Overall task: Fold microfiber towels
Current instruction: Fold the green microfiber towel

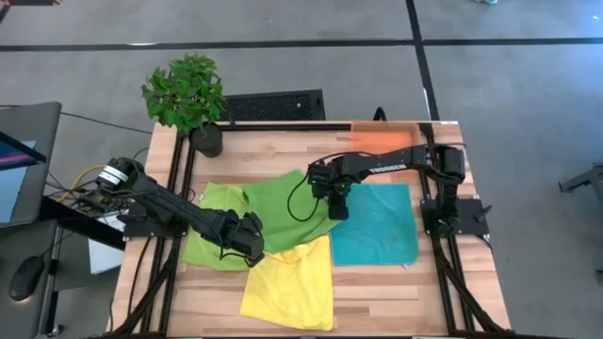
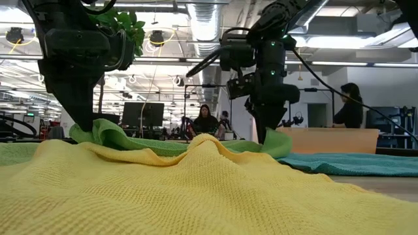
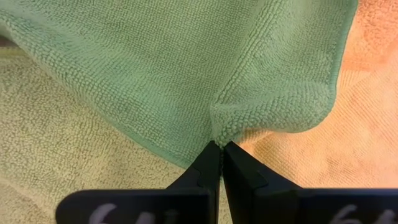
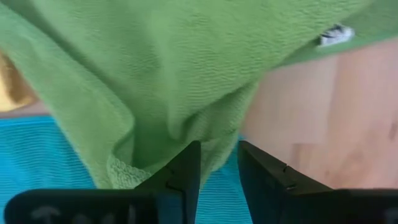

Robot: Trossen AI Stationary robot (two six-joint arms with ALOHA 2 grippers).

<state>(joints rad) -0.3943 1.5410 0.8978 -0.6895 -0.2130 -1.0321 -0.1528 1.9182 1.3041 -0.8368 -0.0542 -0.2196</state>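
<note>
Two grippers work on one green towel point(image 1: 283, 212) in the middle of the counter point(image 1: 377, 292). Nearest, the left gripper point(image 3: 219, 149) has its fingers tight on a corner over the yellow towel point(image 1: 292, 282). Farther off, the right gripper point(image 1: 337, 209) is closing on a fold above the teal towel point(image 1: 382, 226). Uneven pulling could slip a corner free or drag the yellow towel.

Behind my table I see an open office: ceiling ducts point(image 2: 204, 26), monitors point(image 2: 141, 113) (people seated), grey floor point(image 1: 528, 85).
</note>
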